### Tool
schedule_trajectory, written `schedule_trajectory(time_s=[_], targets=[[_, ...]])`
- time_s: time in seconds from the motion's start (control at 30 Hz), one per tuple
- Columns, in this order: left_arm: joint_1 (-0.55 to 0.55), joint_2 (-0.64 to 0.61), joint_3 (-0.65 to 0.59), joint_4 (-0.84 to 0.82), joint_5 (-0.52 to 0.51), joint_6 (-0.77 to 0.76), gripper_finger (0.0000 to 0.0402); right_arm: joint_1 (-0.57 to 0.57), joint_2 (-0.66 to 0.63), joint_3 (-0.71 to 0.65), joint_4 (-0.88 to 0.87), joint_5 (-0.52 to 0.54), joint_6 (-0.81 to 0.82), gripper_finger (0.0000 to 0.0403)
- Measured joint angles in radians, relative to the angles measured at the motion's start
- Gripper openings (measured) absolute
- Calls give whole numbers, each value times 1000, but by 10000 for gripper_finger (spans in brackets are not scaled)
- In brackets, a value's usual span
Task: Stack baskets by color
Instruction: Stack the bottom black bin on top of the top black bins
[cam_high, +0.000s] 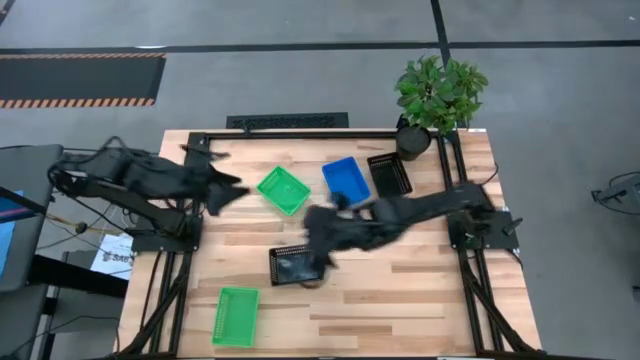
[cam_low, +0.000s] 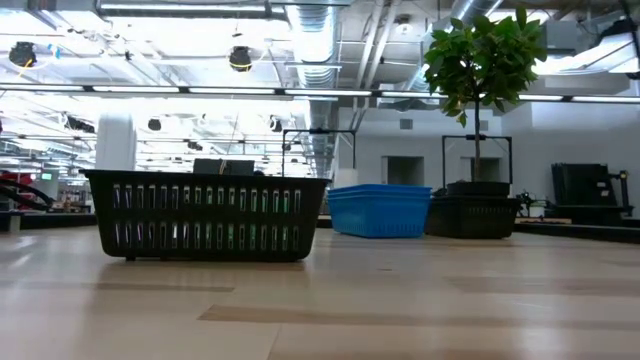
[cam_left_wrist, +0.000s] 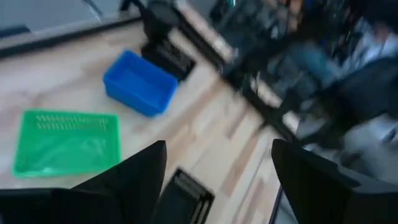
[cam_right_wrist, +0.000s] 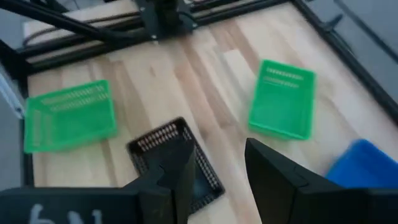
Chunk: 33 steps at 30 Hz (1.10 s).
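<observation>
step: mid-sort, nothing held. Right arm hangs over the centre black basket (cam_high: 296, 265); I read it as lining up a pick or just off one, can't tell which.
landmark: centre black basket, on the wooden surface (cam_high: 420, 300), near the middle and toward the front edge.
left end effector (cam_high: 228, 193): up and left of the landmark, just left of the tilted green basket (cam_high: 283, 190). Fingers apart, empty; left wrist view shows the landmark's rim between them, well below.
right end effector (cam_high: 318, 240): just above and right of the landmark, over its far corner. Fingers apart, nothing clamped; right wrist view puts the black basket (cam_right_wrist: 175, 163) right under the tips.
green count: 2 seen. One tilted, up and slightly left of the landmark. One flat green basket (cam_high: 236, 316) below and left of it, near the front edge.
blue count: 1 outline seen, the blue basket (cam_high: 347, 180), up and right of the landmark, partly under the right arm. Can't tell if more are nested inside.
black count: 2 outlines seen. The landmark, plus the far black basket (cam_high: 390, 175) further up and right, just right of the blue and next to the plant (cam_high: 438, 95). Nesting depth not readable.
state: greens well apart, blacks well apart, so neither colour is in one pile, judging by layout.
next move: likely right arm drops square onto a long rim of the landmark, closes, lifts it clear, carries it to the far black basket. Needs rims aligned to nest.
risk: mesh rim is thin; an off-centre pinch could tip it.
</observation>
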Motion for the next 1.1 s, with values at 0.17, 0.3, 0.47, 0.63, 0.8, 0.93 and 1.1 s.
schedule_trajectory(time_s=[0.17, 0.3, 0.47, 0.63, 0.8, 0.93, 1.1], targets=[[-18, -105, 0, -28, -131, -38, 278, -78, 121, -1, 149, -128, -129, 161], [-24, -149, 0, -61, -186, -52, 278, -111, 220, -3, 185, -195, -190, 161], [-24, -168, -2, -93, -220, -62, 278, -136, 329, -2, 196, -303, -244, 161], [-24, -166, -1, -105, -223, -63, 278, -152, 369, 2, 244, -362, -307, 161], [-24, -154, -2, -112, -238, -63, 278, -173, 361, -3, 251, -400, -376, 161], [-24, -154, -2, -107, -249, -63, 278, -197, 361, -6, 226, -469, -435, 161], [-24, -162, -2, -107, -249, -59, 278, -221, 361, -5, 200, -563, -454, 161]])
